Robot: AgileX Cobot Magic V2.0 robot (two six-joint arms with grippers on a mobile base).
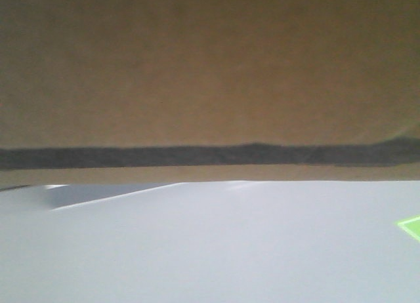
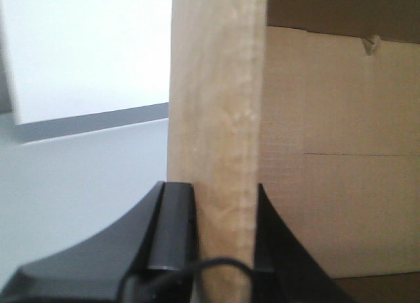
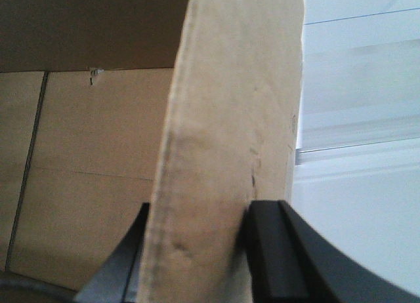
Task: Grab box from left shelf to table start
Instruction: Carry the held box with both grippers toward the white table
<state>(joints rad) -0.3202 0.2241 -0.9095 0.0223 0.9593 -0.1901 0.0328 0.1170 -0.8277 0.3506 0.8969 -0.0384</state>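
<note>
The box (image 1: pixel 210 73) is filling the whole upper part of the front view, its brown face crossed by a dark band. It is sitting low over the grey floor, though the blur makes it hard to tell whether they are touching. The left gripper (image 2: pixel 223 211) and the right gripper (image 3: pixel 200 218) are each clenching an upright cardboard wall of the box. A small green patch (image 1: pixel 412 225) is showing at the view's right edge.

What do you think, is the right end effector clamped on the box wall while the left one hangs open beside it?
No. The left end effector is also shut on a wall of the box, per the left wrist view; the right end effector is clamped as said.
</note>
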